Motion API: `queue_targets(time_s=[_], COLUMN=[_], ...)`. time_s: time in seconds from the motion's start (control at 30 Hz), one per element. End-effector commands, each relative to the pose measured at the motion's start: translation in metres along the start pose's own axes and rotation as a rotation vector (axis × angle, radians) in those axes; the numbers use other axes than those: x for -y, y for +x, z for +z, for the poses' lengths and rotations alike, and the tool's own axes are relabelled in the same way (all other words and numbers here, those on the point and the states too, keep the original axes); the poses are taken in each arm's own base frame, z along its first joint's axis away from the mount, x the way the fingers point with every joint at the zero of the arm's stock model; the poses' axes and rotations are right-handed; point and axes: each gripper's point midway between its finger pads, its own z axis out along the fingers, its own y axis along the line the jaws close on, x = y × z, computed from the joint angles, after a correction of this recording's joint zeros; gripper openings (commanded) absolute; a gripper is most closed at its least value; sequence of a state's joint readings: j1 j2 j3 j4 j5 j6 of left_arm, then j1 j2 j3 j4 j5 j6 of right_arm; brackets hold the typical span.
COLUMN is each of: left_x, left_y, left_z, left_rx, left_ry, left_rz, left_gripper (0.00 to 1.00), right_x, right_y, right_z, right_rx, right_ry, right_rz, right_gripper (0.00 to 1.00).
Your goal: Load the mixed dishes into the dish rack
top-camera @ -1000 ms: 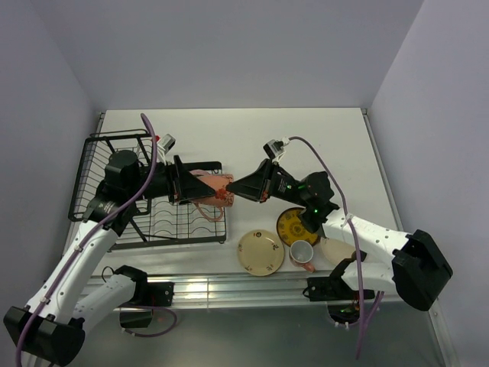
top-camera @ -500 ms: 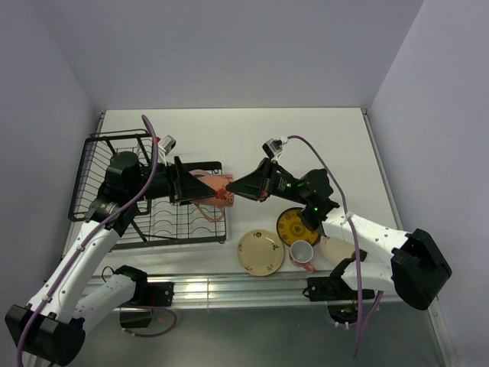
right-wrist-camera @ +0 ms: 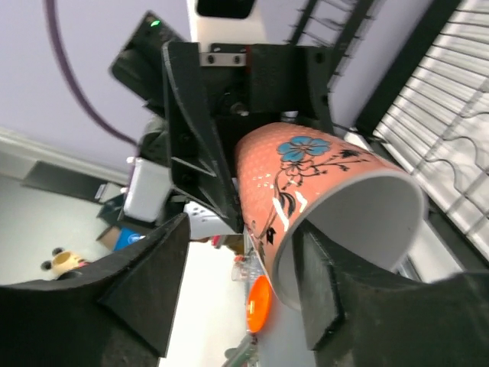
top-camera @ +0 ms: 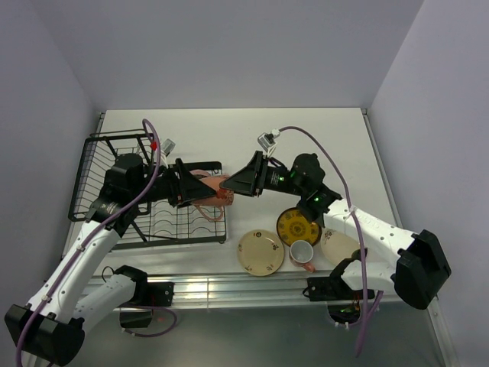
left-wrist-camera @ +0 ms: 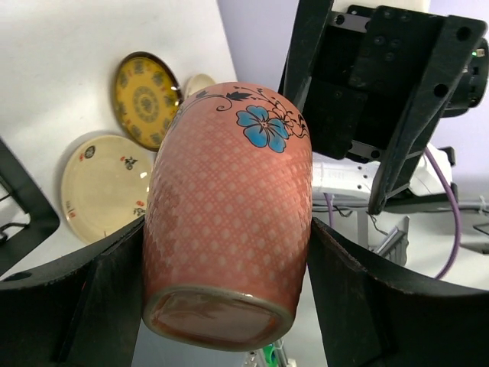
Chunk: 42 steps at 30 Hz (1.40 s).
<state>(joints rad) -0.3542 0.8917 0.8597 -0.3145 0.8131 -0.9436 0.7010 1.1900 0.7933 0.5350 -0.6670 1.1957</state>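
Handover seems under way: since a second ago the right tool (right-wrist-camera: 243,245) has opened at the pinkish-orange mug (right-wrist-camera: 306,183). Its fingers are apart and straddle the rim wall, while the left tool (left-wrist-camera: 229,229) stays clamped on the mug's body above the 3 o'clock edge of the dish rack (top-camera: 179,222). Nothing is racked yet; the yellow plate (top-camera: 298,226), a cream plate (top-camera: 260,252) and the second mug (top-camera: 302,252) wait on the surface (top-camera: 229,138) toward 5 o'clock.

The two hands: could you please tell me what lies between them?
A pinkish-orange mug, gripped by the left hand, its open rim toward the right hand; the top external view shows it.
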Motion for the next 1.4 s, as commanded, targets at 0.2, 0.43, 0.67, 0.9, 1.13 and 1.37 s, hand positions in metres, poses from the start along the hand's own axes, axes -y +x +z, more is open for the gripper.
queue_targets(time_s=[0.2, 0.43, 0.67, 0.9, 1.13, 1.37], left_x=[0.011, 0.0, -0.015, -0.03, -0.038, -0.038], left_y=[-0.015, -0.028, -0.045, -0.049, -0.04, -0.037], left_z=[-0.007, -0.014, -0.022, -0.027, -0.03, -0.04], left_rx=[0.074, 0.134, 0.201, 0.263, 0.281, 0.273], left_ry=[-0.027, -0.178, -0.349, -0.461, -0.554, -0.702], left_rz=[0.056, 0.008, -0.092, -0.234, -0.352, -0.376], left_gripper=[0.0, 0.0, 0.0, 0.0, 0.0, 0.0], right_x=[0.02, 0.05, 0.021, -0.002, -0.002, 0.001], right_y=[-0.028, -0.049, -0.039, -0.009, 0.033, 0.058], right_z=[-0.018, -0.059, -0.079, -0.06, -0.014, 0.015], right_rx=[0.1, 0.215, 0.209, 0.169, 0.068, -0.007], right_ry=[0.142, 0.464, 0.61, 0.77, 0.825, 0.878], right_rz=[-0.122, -0.291, -0.566, -0.769, -0.957, -1.042], right_gripper=[0.86, 1.0, 1.0, 0.95, 0.82, 0.76])
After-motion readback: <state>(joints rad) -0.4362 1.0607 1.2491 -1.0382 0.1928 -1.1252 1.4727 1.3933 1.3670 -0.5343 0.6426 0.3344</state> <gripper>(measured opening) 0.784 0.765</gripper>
